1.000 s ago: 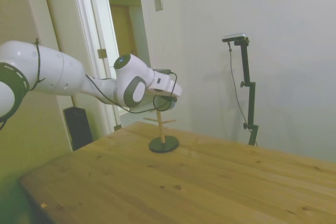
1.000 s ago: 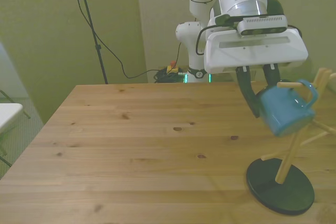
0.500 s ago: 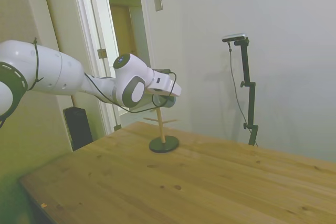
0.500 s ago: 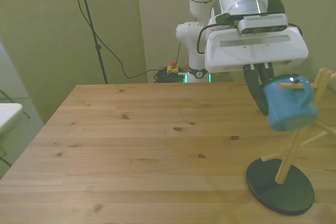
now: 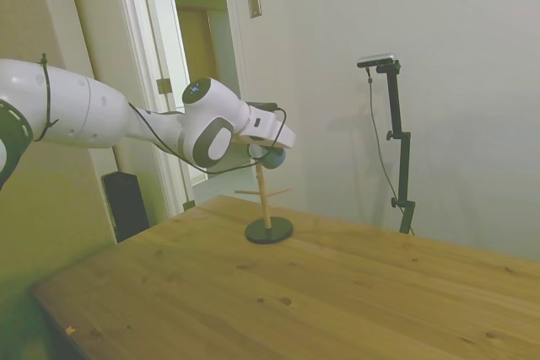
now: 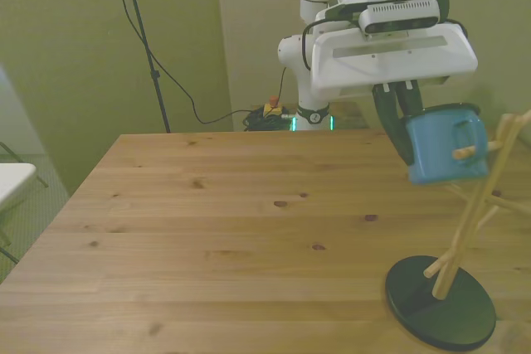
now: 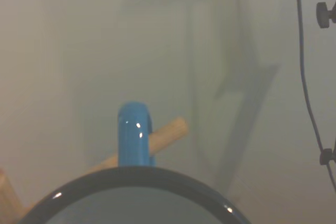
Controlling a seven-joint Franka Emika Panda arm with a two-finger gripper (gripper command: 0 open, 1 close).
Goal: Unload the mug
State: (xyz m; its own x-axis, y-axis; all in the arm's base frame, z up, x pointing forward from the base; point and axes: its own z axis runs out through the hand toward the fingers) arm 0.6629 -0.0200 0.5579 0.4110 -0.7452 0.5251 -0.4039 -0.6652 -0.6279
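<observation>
Wooden table (image 6: 207,230) with visible knots and plank seams. Wooden peg stand (image 6: 477,205) on a round dark base (image 6: 440,303), near the front view's right edge, post tilted. Open doorway (image 5: 198,48) and wall plate (image 5: 254,2) beyond, in the side view.

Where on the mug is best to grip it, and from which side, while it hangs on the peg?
Likely the rim and wall of the mug, opposite its handle. The peg runs through the handle, so that side is blocked. The claw already holds it there.
</observation>
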